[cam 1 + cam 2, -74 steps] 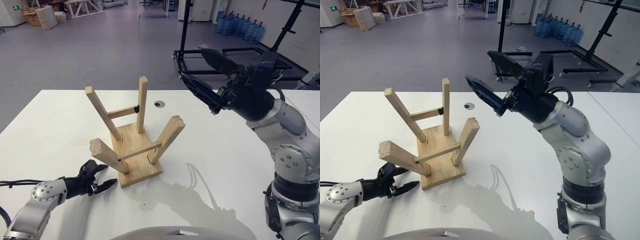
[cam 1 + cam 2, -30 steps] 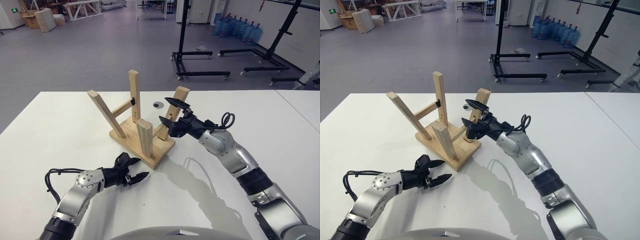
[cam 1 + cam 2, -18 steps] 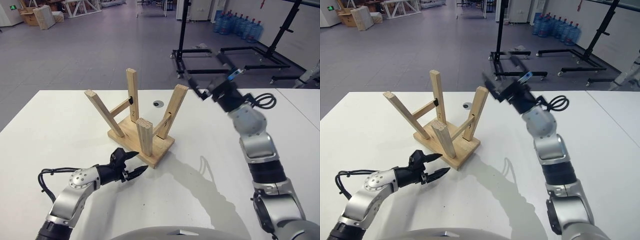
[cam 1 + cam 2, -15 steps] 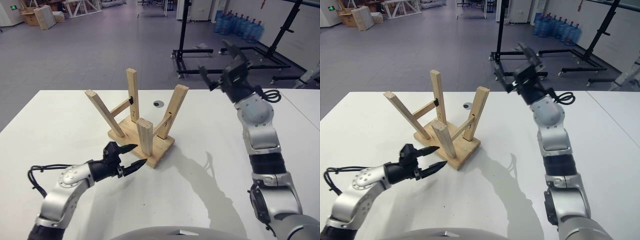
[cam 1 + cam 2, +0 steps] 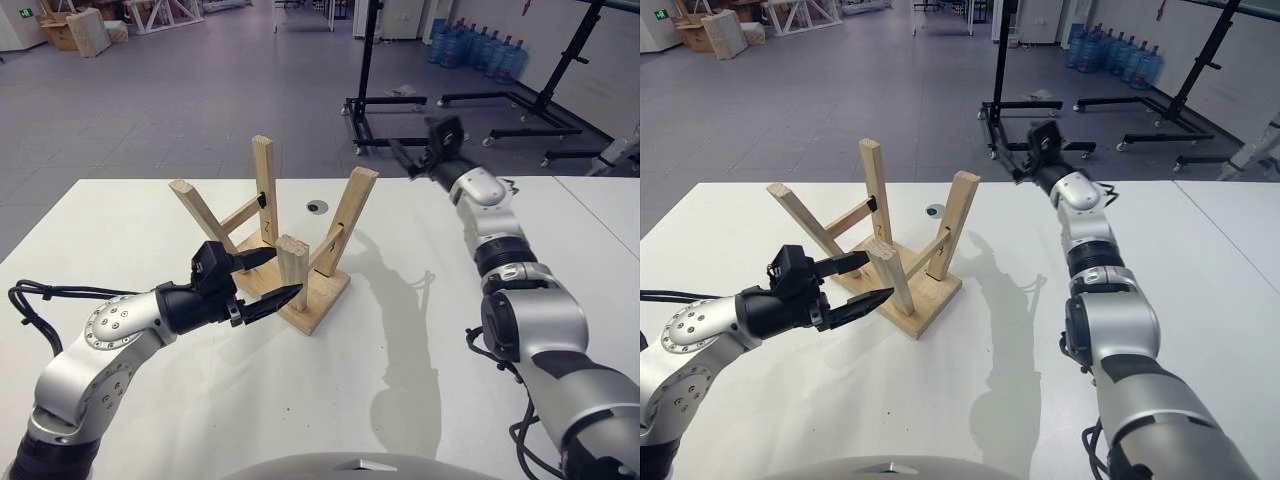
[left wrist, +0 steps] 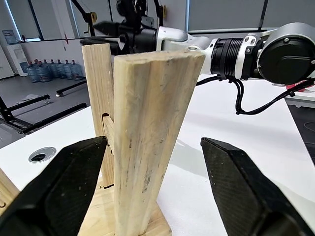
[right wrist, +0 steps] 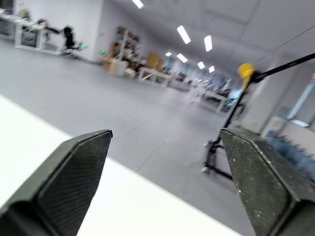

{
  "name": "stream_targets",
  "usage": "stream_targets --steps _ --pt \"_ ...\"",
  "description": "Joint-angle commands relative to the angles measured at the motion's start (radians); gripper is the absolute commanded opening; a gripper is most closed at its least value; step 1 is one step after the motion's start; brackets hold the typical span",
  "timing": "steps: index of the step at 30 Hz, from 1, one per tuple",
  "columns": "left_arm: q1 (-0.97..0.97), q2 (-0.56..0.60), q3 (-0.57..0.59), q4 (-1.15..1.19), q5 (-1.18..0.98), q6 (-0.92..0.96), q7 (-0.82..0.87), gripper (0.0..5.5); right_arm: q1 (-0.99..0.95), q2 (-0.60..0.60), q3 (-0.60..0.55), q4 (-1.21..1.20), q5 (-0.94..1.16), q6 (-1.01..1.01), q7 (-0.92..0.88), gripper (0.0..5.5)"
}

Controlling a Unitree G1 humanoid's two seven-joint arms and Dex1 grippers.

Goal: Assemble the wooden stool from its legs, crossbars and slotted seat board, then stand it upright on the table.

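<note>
I am holding my left gripper wide open on either side of the nearest leg of the stool, gripping nothing. The stool is sitting upside down, its seat board on the table, toward the far edge. My right gripper is hanging open and empty above that edge.

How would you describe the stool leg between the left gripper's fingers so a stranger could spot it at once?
On the white table rests an upturned pale wooden stool, four legs pointing up. The leg meant is the one nearest the robot; unlike the other three, it stands between the open fingers of the black left gripper.
</note>
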Motion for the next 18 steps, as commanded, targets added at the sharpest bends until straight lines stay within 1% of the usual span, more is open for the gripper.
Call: stream_targets --steps 1,6,9,12,16,18 --pt "-0.039 0.003 -0.03 0.024 0.038 0.0 0.005 3.48 -0.027 0.034 0.008 0.051 -0.016 -0.021 0.04 4.05" --pt "-0.147 -0.033 -0.07 0.089 0.109 -0.003 0.057 3.48 -0.041 0.078 0.021 0.052 -0.024 -0.031 0.116 4.05" --pt "-0.18 -0.087 -0.12 0.102 0.153 0.014 0.119 3.48 -0.023 0.105 0.017 0.014 -0.002 -0.025 0.174 4.05" --pt "-0.187 -0.121 -0.157 0.113 0.183 0.019 0.152 3.48 0.006 0.119 0.009 -0.031 0.035 -0.019 0.29 4.05" --pt "-0.18 -0.113 -0.169 0.114 0.193 0.009 0.124 3.48 0.011 0.121 0.002 -0.042 0.071 0.005 0.408 4.05" --pt "-0.182 -0.103 -0.161 0.122 0.197 0.004 0.109 3.48 0.003 0.11 0.015 -0.032 0.053 0.01 0.404 4.05"
